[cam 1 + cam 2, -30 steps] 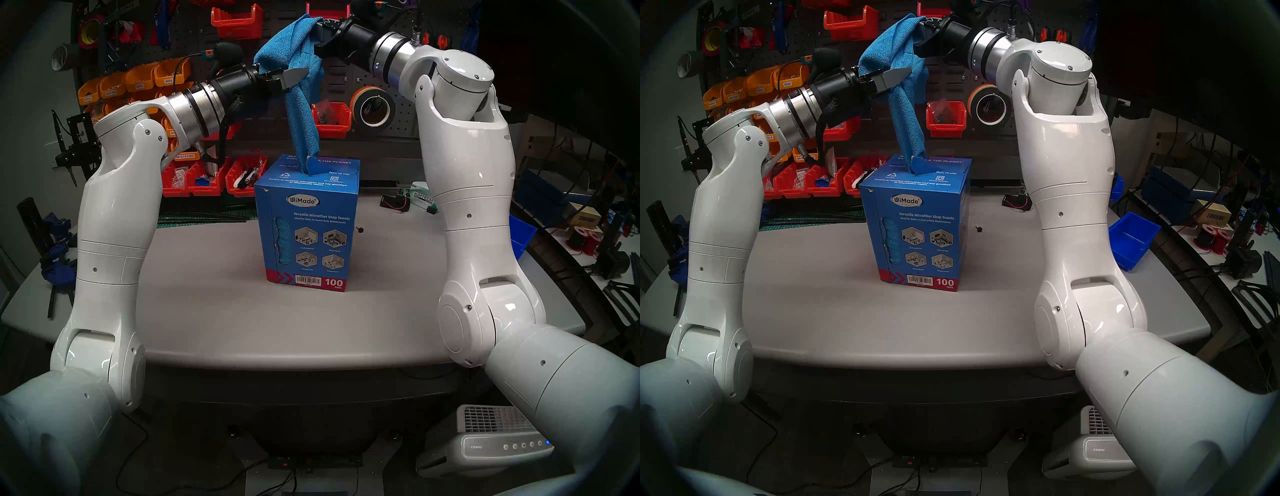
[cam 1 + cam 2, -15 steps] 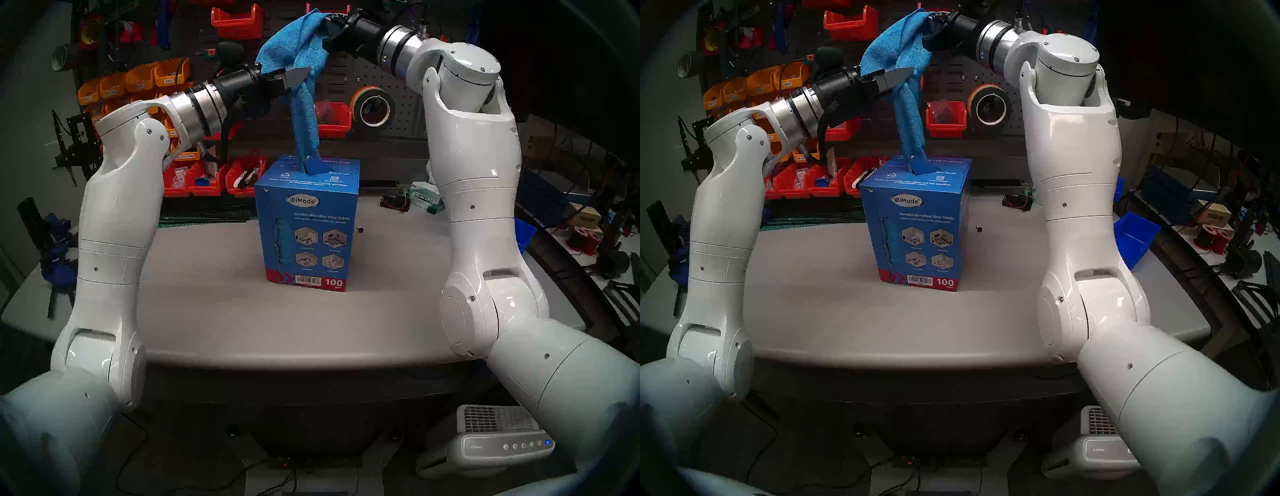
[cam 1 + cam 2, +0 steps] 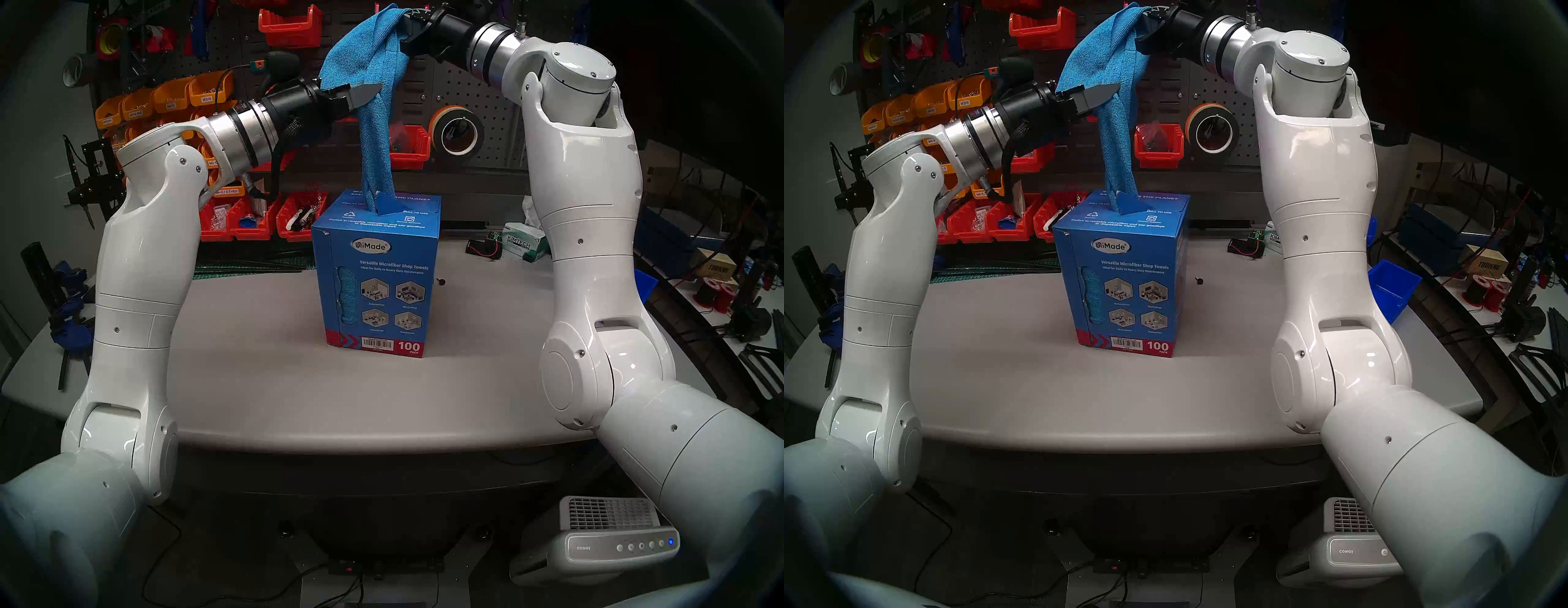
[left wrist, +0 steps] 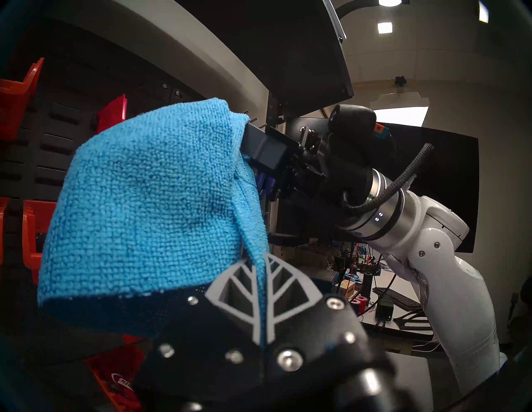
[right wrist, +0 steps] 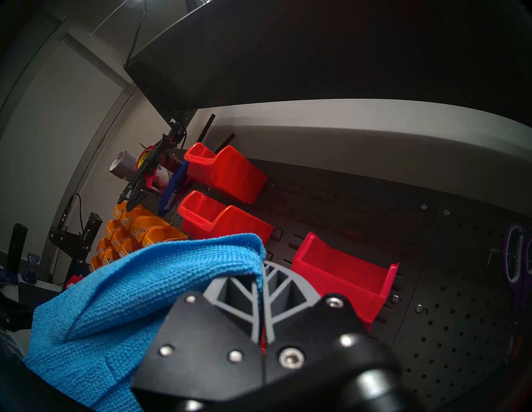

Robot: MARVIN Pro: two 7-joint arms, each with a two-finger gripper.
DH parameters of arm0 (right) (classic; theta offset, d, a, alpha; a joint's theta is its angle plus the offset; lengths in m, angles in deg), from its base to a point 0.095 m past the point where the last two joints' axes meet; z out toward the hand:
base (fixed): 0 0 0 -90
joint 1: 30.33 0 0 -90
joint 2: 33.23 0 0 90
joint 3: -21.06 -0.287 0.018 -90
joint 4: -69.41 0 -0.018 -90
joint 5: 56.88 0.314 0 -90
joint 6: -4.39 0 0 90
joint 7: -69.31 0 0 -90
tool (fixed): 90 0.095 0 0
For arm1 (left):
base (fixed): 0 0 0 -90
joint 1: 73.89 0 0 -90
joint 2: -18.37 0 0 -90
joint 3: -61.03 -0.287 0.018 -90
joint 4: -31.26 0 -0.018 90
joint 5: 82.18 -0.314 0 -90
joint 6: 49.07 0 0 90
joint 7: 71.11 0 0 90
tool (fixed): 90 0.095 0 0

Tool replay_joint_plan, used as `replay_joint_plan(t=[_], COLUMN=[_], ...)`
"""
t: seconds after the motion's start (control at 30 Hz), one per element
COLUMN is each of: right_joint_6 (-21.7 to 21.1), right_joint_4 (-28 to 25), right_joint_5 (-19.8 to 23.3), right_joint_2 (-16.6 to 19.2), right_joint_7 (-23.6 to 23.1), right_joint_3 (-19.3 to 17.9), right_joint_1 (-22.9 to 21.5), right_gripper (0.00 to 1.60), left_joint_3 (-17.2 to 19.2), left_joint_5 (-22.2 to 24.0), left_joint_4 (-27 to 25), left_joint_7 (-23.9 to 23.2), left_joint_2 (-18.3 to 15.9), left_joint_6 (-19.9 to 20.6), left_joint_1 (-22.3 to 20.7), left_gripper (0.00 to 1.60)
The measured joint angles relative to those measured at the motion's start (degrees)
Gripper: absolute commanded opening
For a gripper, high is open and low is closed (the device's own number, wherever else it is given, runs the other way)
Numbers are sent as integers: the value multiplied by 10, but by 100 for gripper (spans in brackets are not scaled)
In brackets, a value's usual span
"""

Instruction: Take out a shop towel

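While both the left gripper [image 3: 368, 94] and the right gripper [image 3: 405, 32] pinch the towel [image 3: 375, 140] high above the box [image 3: 375, 271], its tail sits in the slot, so pulling could tip the box.

Shop towel [image 3: 373, 140] lower end hidden inside box [image 3: 377, 276]; right hand [image 3: 405, 32] fingertips towel-covered.

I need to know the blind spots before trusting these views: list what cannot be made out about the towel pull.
- Shop towel's lower end: inside the box, head views.
- Right gripper's fingertips: wrapped by towel, head views.
- Box: absent from both wrist views.
- Box-top print: too small to read.
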Motion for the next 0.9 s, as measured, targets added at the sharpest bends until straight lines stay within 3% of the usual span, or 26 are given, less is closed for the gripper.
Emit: replay_joint_plan(t=[0.43,0.9], right_joint_6=[38,63], right_joint_4=[63,89], right_joint_5=[-4,-14], right_joint_2=[-8,-3], right_joint_7=[6,9], right_joint_3=[-20,-27], right_joint_1=[-36,-68], right_gripper=[0,0], left_joint_3=[-4,-4], left_joint_5=[3,3], left_joint_4=[0,0], left_joint_7=[-18,-26], left_joint_2=[-9,-11], left_joint_6=[11,9], left_joint_1=[10,13], left_gripper=[0,0])
